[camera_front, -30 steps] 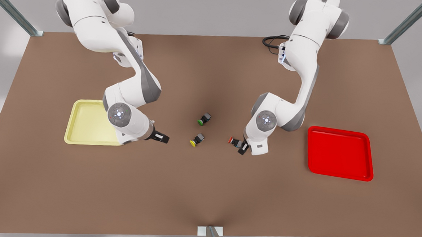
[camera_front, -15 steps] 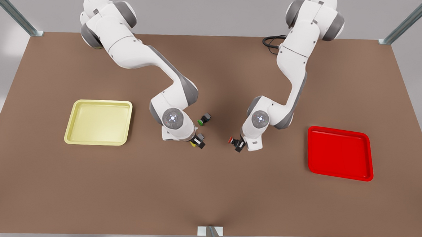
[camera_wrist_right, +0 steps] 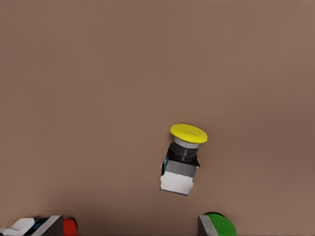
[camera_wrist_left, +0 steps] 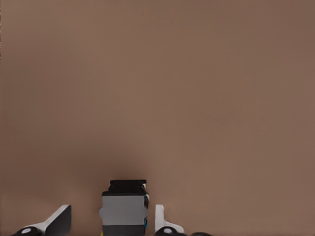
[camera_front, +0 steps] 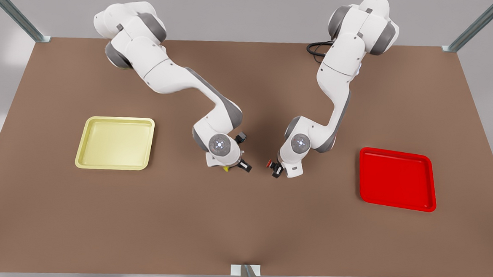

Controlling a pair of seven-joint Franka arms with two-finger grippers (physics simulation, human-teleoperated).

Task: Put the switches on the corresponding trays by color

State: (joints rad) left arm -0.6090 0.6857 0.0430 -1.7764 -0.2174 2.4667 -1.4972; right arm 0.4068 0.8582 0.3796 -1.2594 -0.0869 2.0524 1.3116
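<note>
The yellow switch (camera_front: 226,168) lay on its side on the brown surface (camera_front: 242,222) near the middle, well apart from the pale yellow tray (camera_front: 116,118) off to the front view's left. It looked a small, rigid thing: a blocky dark body with a smooth round cap. I'd have judged it light enough to skid or roll if nudged. The flat sides of the body seemed the sensible place to pinch, not the rounded cap.

The left end effector (camera_front: 238,165) sat right over it. In the left wrist view its fingers (camera_wrist_left: 60,219) stood spread on either side of the dark body (camera_wrist_left: 124,209), one almost against it and the other with a gap, so nothing was gripped.

The red switch (camera_front: 269,163) lay a little toward the front view's right, also on its side, far from the bright red tray (camera_front: 397,152). The right end effector (camera_front: 276,169) was down beside it. In the right wrist view its fingers (camera_wrist_right: 49,226) were wide apart, with the red cap just inside one of them.

A third switch (camera_front: 240,137), green-capped (camera_wrist_right: 219,227), lay just behind the yellow one. A careless closing might have knocked it.
</note>
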